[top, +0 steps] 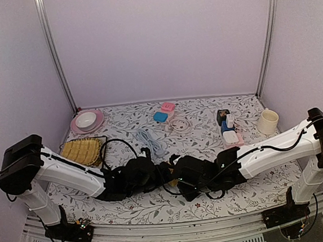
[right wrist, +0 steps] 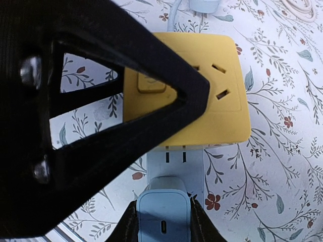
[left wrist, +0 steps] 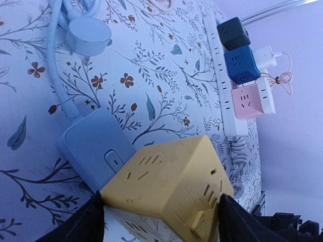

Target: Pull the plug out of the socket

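Socket first: I see a yellow cube socket [left wrist: 171, 186] with rounded edges, slot openings on several faces and a small square button on one. It sits low over the floral table [top: 213, 198], near the front edge at the centre, where both arms meet. My left end effector [left wrist: 166, 217] is clamped on it, one dark finger on each of two opposite faces.

A pale blue plug [right wrist: 164, 212], a rounded block with a small oval port on its back, is seated in a pale blue power strip beside the cube. My right end effector [right wrist: 164, 224] is closed on the plug body, a finger pressed to either side. On the right wrist view, two thin dark lines show in the narrow band between plug and cube. A pale blue cable [left wrist: 53, 65] runs away across the table from the power strip.
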`<move>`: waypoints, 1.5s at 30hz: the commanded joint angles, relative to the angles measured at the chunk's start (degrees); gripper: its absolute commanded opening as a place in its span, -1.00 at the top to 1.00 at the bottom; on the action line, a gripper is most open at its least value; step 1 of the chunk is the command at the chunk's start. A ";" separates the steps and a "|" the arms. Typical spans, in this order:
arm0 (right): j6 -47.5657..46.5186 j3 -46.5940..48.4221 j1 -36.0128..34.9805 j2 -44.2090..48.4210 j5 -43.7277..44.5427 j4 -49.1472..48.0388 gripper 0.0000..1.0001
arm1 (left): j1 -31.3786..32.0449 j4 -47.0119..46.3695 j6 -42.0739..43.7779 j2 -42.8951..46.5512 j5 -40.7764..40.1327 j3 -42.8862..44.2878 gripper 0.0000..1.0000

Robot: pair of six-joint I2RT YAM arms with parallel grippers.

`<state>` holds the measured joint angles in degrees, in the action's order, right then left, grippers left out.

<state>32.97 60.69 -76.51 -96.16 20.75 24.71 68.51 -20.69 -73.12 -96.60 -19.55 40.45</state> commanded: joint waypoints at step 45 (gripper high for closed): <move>-2.65 -3.03 5.81 8.61 -7.21 -8.54 0.57 | 3.30 15.24 -2.84 -7.45 -1.90 -1.51 -0.54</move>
<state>30.35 56.47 -71.16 -92.73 12.71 22.50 71.05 -20.56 -76.66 -99.24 -23.44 42.28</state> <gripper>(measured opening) 0.269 0.770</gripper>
